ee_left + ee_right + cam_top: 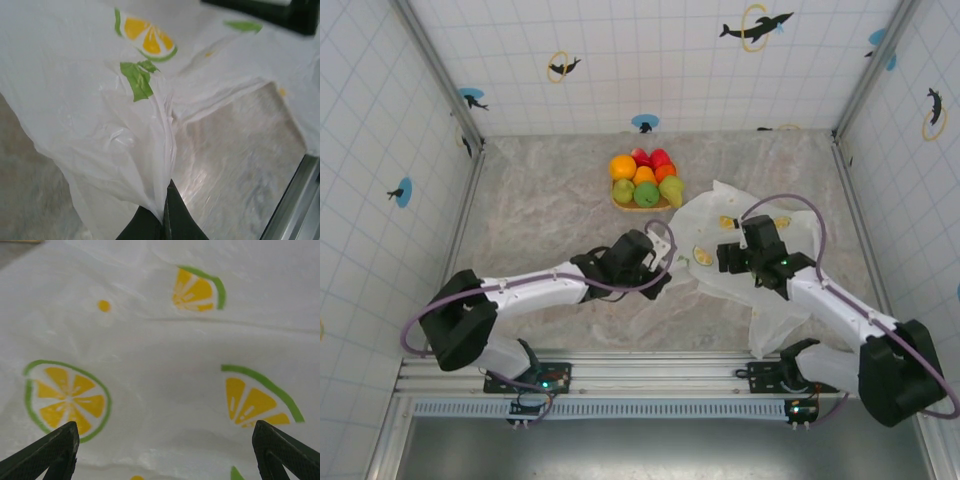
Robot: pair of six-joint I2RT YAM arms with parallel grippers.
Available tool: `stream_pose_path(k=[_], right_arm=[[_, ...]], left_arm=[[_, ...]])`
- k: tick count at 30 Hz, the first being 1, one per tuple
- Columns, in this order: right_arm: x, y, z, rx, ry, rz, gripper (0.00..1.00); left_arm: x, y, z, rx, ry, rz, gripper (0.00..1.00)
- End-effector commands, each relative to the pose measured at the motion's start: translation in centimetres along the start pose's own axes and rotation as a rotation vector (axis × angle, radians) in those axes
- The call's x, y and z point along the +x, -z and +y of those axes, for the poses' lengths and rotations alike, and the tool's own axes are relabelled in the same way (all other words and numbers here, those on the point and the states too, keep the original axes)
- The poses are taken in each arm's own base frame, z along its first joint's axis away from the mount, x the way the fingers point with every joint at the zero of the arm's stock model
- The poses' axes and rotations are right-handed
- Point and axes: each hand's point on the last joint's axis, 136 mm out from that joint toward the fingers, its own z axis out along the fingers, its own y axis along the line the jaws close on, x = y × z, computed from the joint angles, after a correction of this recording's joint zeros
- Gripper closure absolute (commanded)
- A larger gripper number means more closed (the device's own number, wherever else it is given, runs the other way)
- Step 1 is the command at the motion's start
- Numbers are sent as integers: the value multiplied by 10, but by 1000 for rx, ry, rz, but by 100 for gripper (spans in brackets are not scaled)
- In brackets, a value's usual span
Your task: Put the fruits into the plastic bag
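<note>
Translucent white plastic bag point(725, 205) with lemon-slice print: lies crumpled on right-centre of marble tabletop point(550, 190), long axis running far-left to near-right, far-left end near fruit pile. Glossy toy fruits point(645, 178), orange, red, green: heaped on round tan wooden plate point(618, 204), far centre, just left of bag. At bag's left edge, left fingers point(165, 222) closed, pinching bunched film. Over bag's printed middle, right fingers point(723, 257) spread wide, gripping nothing.
</note>
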Motion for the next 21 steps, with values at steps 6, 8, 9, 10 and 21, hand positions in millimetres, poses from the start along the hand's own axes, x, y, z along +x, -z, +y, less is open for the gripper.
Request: stream_pose_path(k=[6,8,9,10,21], right_arm=[[-53,40,35,-115,251,-306,10],[-50,41,39,-121,283,-326,10],[-48,41,42,-129,295,-339,10],[-45,42,46,-140,311,-348,10],[1,12,29,109,475,-344,5]], left_arm=[[-34,19,22,63,-33,35,100],[-41,23,24,101,-13,32,100],[-46,26,24,119,-6,29,100],[-48,27,25,132,0,26,100],[-58,31,25,188,-12,34,100]])
